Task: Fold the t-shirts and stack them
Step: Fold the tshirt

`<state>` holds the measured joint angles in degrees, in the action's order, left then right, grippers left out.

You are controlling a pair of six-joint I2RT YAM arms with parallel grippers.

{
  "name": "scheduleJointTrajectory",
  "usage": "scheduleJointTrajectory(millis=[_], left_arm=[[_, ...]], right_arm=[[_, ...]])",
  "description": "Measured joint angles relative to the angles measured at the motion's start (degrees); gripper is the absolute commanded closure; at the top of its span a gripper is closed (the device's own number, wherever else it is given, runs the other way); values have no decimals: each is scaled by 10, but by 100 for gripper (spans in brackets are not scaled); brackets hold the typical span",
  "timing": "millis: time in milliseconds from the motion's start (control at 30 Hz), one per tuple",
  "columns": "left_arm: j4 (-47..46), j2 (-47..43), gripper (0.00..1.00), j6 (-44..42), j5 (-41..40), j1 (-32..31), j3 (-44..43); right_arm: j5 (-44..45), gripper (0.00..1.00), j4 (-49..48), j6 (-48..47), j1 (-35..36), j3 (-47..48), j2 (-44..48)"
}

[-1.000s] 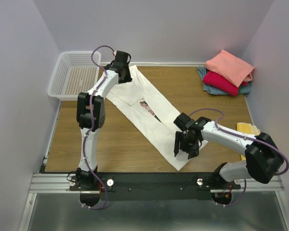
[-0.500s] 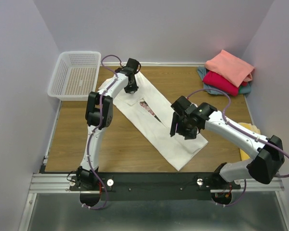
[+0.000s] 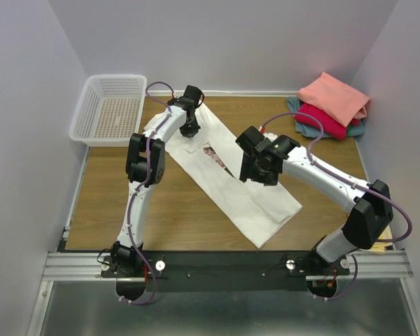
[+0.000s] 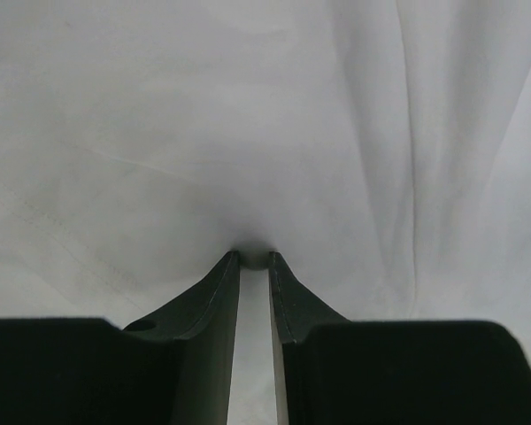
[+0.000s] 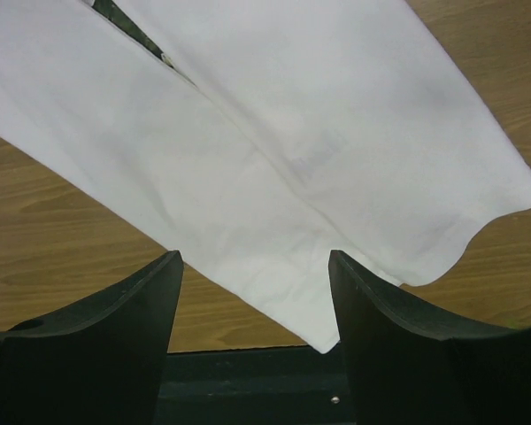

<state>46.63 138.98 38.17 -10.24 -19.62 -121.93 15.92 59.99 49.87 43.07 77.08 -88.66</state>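
The large white t-shirt lies in a long folded strip running diagonally across the table, with a sliver of its floral print showing at the fold. My left gripper is down on the shirt's far end. Its jaws are nearly closed and pinch white cloth at the tips. My right gripper hovers open and empty over the middle of the strip. In the right wrist view the shirt's near hem lies below it. Folded salmon-pink, crimson and grey-blue shirts are stacked at the far right.
A white mesh basket stands at the far left corner. The wooden tabletop ends at a black rail along the near edge. Walls close in on the left, right and back.
My right gripper has moved from the shirt's near hem up and left to over its middle. My left gripper has moved from the far tip inward along the shirt, then stayed.
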Motion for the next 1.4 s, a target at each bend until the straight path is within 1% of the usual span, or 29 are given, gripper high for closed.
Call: scheduleJointTrajectory(millis=[133,233,333,433,567,767,900,1033,1133,1200,1400], left_arm=[[22,46,72,0,1,0,-84],[19,80,72,-2,8,0,-138],[2,89,73,-2,27,4,-150],[-17,91,73,-2,52,9,-150],[-71,97,73,-7,128,23,-148],[-181,109,72,-8,247,42,-148],[-243,109,72,-5,297,47,-148],[-290,103,72,-7,317,47,-135],[-308,68,72,-17,318,47,-77],[-311,39,72,-32,315,47,-43],[-310,-20,72,-58,301,46,-30]], right_arm=[[13,23,0,-7,0,2,-15],[22,23,0,-12,0,2,-34],[30,23,-2,-22,0,2,-68],[34,22,-10,-35,0,0,-95],[35,22,-35,-68,0,-16,-128],[18,22,-71,-113,0,-67,-138],[6,22,-84,-135,0,-94,-138],[-14,22,-105,-155,0,-118,-134],[-43,23,-125,-166,0,-135,-122],[-78,23,-141,-170,0,-150,-113],[-151,23,-168,-165,1,-196,-78]])
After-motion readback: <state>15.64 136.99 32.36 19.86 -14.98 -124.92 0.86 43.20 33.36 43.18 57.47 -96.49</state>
